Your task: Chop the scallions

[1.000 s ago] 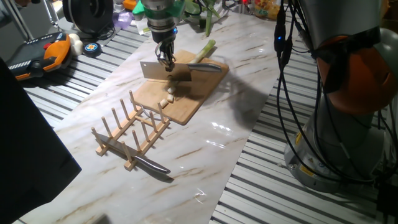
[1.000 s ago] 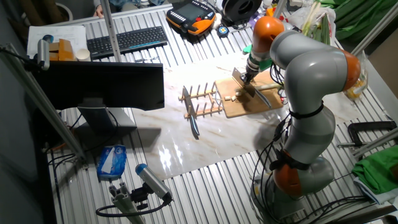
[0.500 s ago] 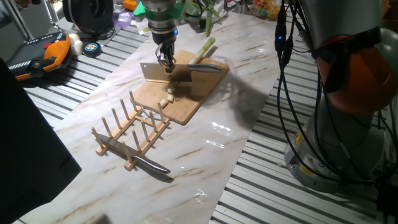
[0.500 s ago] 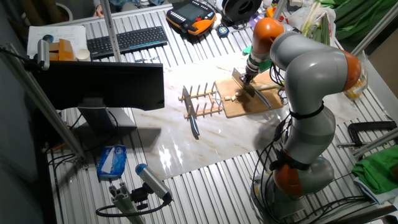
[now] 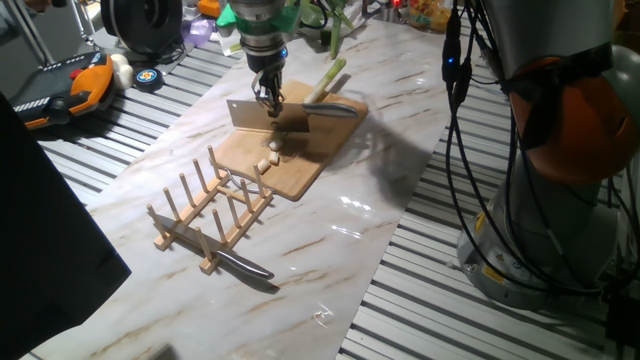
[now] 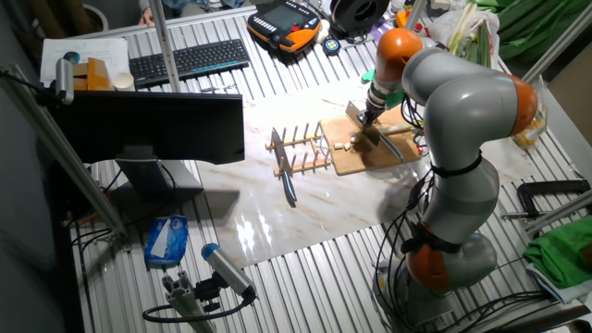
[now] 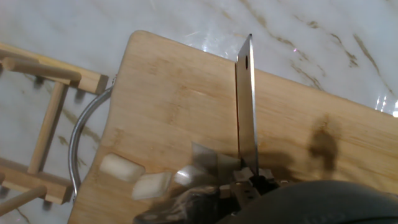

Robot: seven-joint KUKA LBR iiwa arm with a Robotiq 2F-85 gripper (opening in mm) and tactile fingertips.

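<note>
Two scallion chunks seemingly left of cleaver

**Crowded board, open marble at the near end**

Blocked over the middle of the cutting board: cleaver held edge-down in the gripper, cut scallion chunks just beside it toward the board's near edge, long stalk crossing the far edge. Hemmed in past the handle end by the wooden peg rack, pegs upright, with a second knife resting in it. Open over bare marble table toward the near right corner.
</note>
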